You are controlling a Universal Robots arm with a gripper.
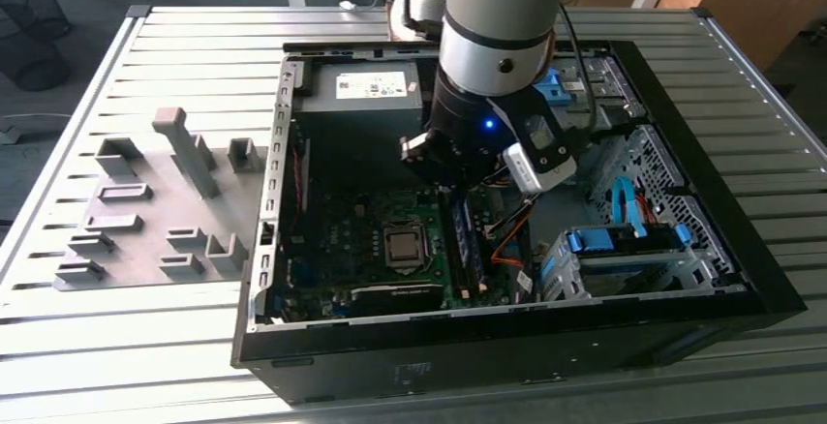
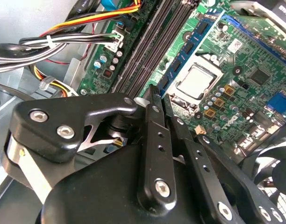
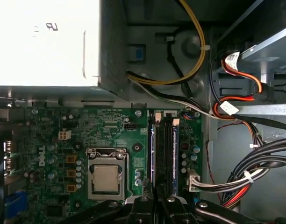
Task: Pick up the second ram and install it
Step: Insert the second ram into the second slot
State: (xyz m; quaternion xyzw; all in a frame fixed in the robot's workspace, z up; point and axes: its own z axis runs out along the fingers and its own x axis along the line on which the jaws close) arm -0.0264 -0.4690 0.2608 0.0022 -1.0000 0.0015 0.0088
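Observation:
My gripper [image 1: 446, 184] hangs inside the open computer case [image 1: 265, 250], just over the memory slots beside the CPU socket [image 1: 405, 245]. In both wrist views its two black fingers stand pressed together, closed on the second ram. Between the tips, the second ram [image 3: 153, 154] hangs on edge over the slot nearest the socket, a thin blue-green strip with black chips [image 2: 182, 56] [image 1: 462, 240]. Another stick [image 3: 175, 154] sits two slots further out.
The power supply [image 1: 368, 85] fills the case's far end. Bundled cables [image 3: 236, 177] run beside the slots, and a drive cage [image 1: 621, 250] stands at the exterior view's right. A grey parts fixture [image 1: 155, 201] lies on the slatted table at the left.

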